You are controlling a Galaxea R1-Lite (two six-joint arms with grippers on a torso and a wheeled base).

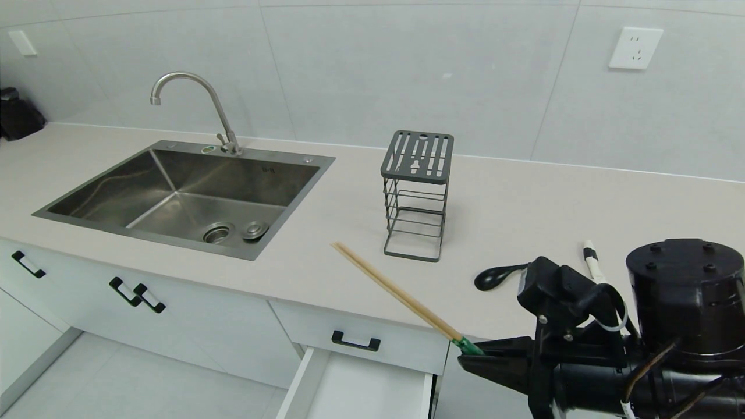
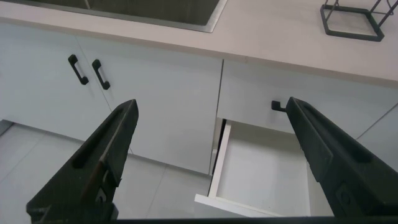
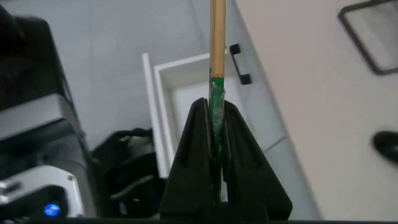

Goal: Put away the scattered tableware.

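Inside the right end effector (image 3: 216, 112), chopsticks (image 1: 396, 291) sit clamped by one end.

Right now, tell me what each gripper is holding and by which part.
The right gripper is shut on the chopsticks, pinching their green end. The left gripper is open and holds nothing.

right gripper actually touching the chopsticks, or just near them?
Touching. Right wrist view: the right gripper has its jaws shut on the green end of the chopsticks, no gap.
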